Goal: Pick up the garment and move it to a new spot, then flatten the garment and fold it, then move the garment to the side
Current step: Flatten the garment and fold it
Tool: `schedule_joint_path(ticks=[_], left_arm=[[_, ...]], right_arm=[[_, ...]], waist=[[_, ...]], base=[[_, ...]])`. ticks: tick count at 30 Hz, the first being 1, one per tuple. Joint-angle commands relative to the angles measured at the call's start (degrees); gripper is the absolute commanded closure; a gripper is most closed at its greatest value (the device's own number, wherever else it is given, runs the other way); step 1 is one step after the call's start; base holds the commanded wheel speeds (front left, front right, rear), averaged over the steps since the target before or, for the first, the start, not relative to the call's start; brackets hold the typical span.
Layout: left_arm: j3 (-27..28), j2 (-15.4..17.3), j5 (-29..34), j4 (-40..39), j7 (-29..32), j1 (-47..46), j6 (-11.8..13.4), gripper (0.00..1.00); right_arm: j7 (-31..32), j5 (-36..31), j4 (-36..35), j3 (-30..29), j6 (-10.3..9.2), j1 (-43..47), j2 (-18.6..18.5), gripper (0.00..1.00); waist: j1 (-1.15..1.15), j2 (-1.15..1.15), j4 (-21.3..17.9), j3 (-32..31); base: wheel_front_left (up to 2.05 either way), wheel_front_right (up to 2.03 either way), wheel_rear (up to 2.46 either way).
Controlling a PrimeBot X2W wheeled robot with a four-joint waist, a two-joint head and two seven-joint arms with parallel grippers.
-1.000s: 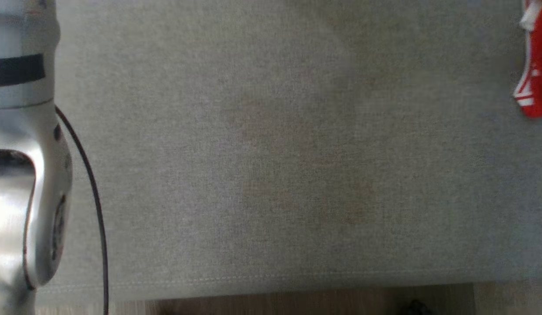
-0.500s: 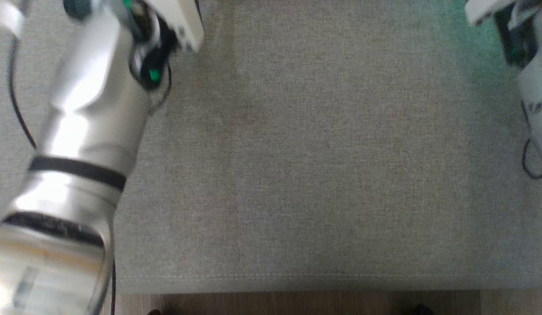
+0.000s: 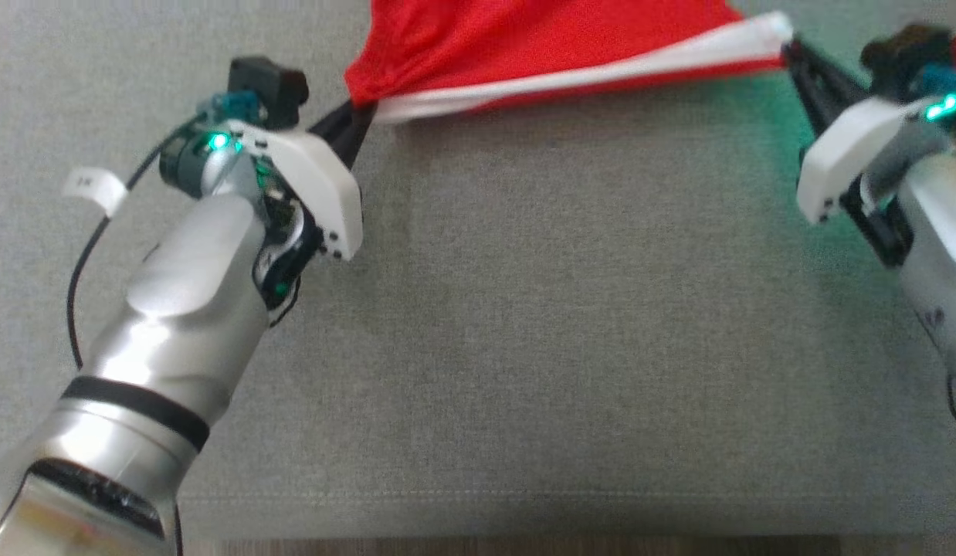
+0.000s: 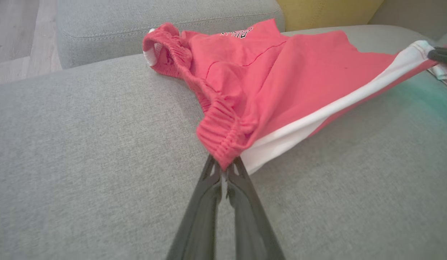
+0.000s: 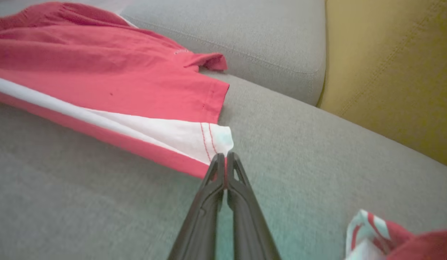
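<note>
Red garment (image 3: pixel 540 35) stretched taut above sofa (image 3: pixel 524 324), far part resting on it | left fingers (image 4: pixel 203 206) clamped on waistband (image 4: pixel 223 141), right fingers (image 5: pixel 207 206) clamped on white hem (image 5: pixel 216 139) | absent from head view half a second back, now spanning its top | probably mid-carry to new spot, flattening next

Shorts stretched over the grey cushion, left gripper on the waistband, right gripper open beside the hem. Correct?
No: the right gripper is shut on the hem of the shorts, at the white stripe, as the right wrist view shows. The left gripper does pinch the waistband, over the grey cushion.
</note>
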Motion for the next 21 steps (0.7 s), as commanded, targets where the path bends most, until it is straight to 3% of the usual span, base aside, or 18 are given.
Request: schedule_joint_path(ticks=[1, 12, 21], left_arm=[[0.3, 3.0, 0.1, -1.1, -1.1, -0.4, 0.1, 1.0], [-6.0, 3.9, -0.5, -0.5, -3.9, 5.6, 0.1, 1.0], [-11.2, 5.0, -2.5, -3.6, -3.2, 12.2, 0.1, 1.0]], right_arm=[[1.3, 2.1, -2.0, 2.9, -0.05, 2.3, -2.6, 1.0], [4.6, 10.9, -7.9, 15.8, -0.05, 7.7, -10.2, 1.0], [8.1, 19.3, -13.7, 22.5, -0.05, 11.8, -15.9, 1.0]], waist=[[0.0, 0.0, -0.4, -2.2], [0.0, 0.0, -0.7, -9.3], [0.0, 0.0, -1.0, -15.2]], base=[[0.0, 0.0, 0.0], [0.0, 0.0, 0.0], [0.0, 0.0, 0.0]])
